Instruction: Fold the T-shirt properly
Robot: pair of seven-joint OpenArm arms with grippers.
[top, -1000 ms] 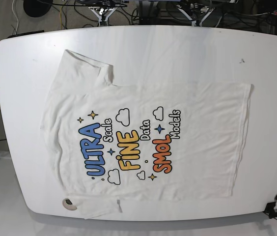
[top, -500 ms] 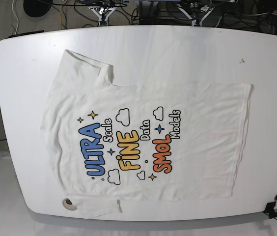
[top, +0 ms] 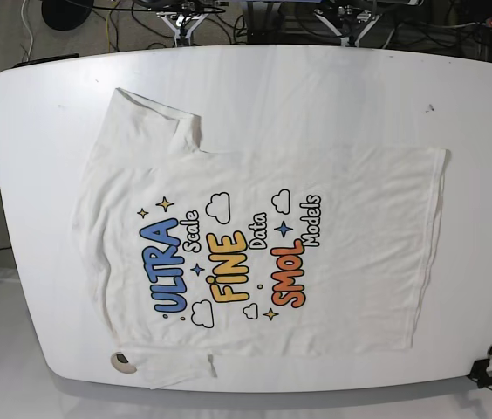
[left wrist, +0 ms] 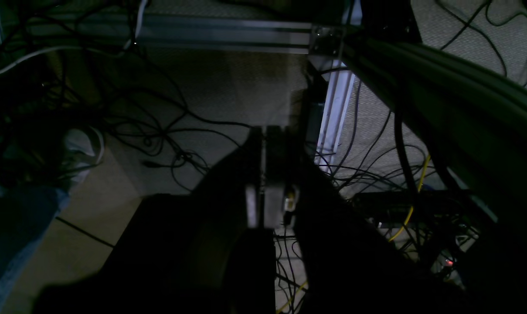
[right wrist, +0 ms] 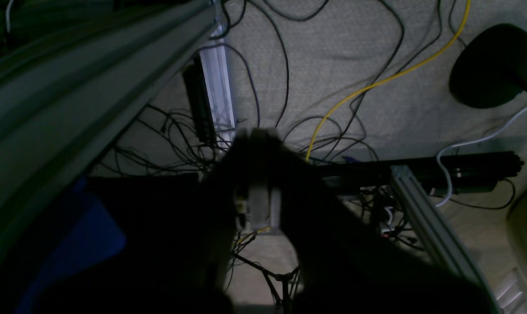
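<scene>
The white T-shirt [top: 255, 249] lies flat and print-up on the white table [top: 316, 87], collar to the left and hem to the right. One sleeve [top: 154, 122] lies at the upper left. The other sleeve [top: 176, 371] reaches the table's front edge. Both grippers show in the base view. In the left wrist view my left gripper [left wrist: 264, 133] is shut and empty, below table level, pointing at the floor. In the right wrist view my right gripper [right wrist: 258, 139] is shut and empty, also over the floor. The shirt is out of both wrist views.
The grippers hang behind the table's far edge. Several cables [right wrist: 359, 91] and aluminium frame rails [left wrist: 228, 37] lie on the floor below. A black round stand base [right wrist: 490, 65] is nearby. A black clamp [top: 486, 375] sits at the front right corner.
</scene>
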